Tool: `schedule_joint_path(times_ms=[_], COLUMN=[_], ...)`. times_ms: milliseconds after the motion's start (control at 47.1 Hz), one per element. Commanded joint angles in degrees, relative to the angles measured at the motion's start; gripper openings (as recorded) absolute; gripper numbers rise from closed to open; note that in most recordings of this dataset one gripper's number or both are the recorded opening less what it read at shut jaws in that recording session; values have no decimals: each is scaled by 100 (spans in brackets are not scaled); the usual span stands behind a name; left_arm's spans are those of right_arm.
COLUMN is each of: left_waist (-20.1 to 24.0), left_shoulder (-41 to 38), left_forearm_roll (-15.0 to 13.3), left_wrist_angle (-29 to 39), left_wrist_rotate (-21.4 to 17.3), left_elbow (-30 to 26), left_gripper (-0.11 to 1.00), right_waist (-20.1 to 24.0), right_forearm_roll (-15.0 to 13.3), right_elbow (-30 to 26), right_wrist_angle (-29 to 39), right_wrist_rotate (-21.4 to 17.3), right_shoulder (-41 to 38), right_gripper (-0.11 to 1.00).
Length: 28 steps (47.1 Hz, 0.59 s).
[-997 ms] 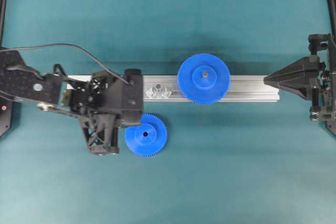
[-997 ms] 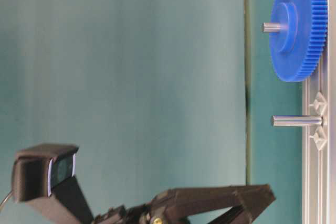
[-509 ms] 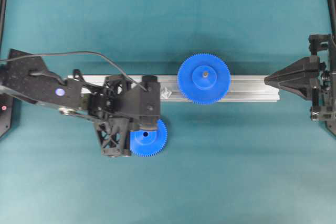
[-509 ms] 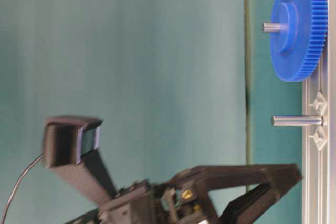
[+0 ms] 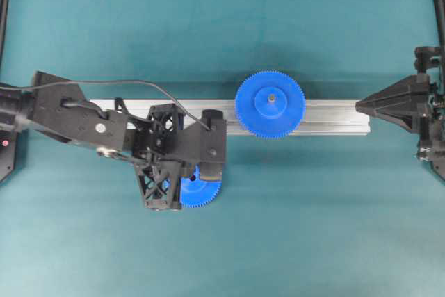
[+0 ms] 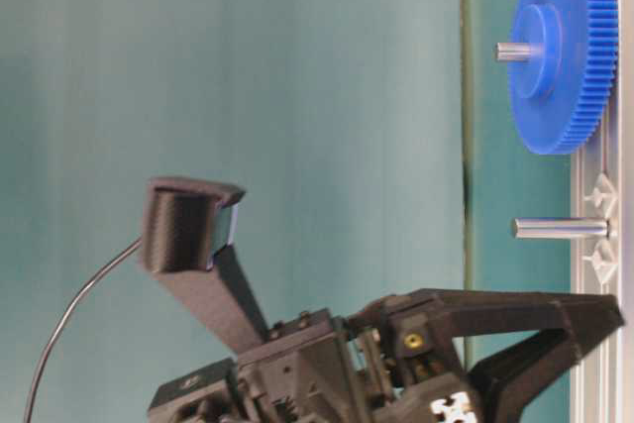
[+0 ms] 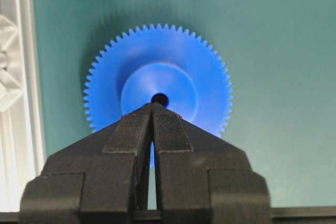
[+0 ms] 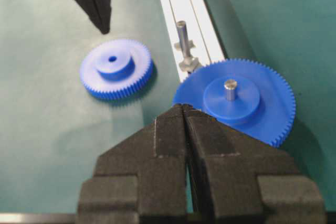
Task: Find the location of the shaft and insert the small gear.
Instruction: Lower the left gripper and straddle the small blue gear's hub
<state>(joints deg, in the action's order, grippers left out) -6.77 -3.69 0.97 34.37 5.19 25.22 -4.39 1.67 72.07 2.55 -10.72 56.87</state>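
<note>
Teal tabletop [image 5: 313, 227] all around, with an aluminium rail [image 5: 334, 116] running left to right across the middle of the overhead view. Sitting on that rail is the big gear [image 5: 270, 104], blue, with a grey pin poking up through its hub.

So the small gear [image 7: 157, 80] is lying flat on the tabletop just off the rail, on the near side of it in the overhead shot, hub facing up and its dark centre hole showing. Nothing is holding it. The left hand [image 7: 153, 107] is right over it with its fingers pressed together, no gap between the tips, and nothing pinched in there. In the left wrist view the tips line up just below the gear's centre hole. From the right wrist camera you can see those same black tips hanging above the tabletop beyond the small gear, clear of it, so no contact.

The shaft [image 8: 182, 35] stands upright on the rail between the small gear's spot and the big gear, a thin silvery post with a little clear faceted mount at its base. In the overhead view the left arm covers it completely.

The right hand [image 8: 184, 109] is parked well off at the right end of the rail, fingers closed too, holding nothing.
</note>
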Motion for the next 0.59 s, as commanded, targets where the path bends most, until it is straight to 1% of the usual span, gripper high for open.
schedule_joint_path(times_ms=[0, 339, 573], left_waist=[-62, -149, -176], left_shoulder=[9, -299, -352], left_forearm_roll=[18, 18, 18], left_wrist_angle=[62, 387, 519], left_wrist_rotate=[-18, -44, -53], left_elbow=[-211, -492, -545], left_gripper=[0, 0, 0], right_waist=[-18, -62, -62], right_forearm_roll=[9, 0, 0], right_elbow=[-62, -53, -26], right_wrist_angle=[35, 70, 70], right_wrist_rotate=[-53, -53, -53], right_shoulder=[-18, -9, -9], right_gripper=[1, 1, 1])
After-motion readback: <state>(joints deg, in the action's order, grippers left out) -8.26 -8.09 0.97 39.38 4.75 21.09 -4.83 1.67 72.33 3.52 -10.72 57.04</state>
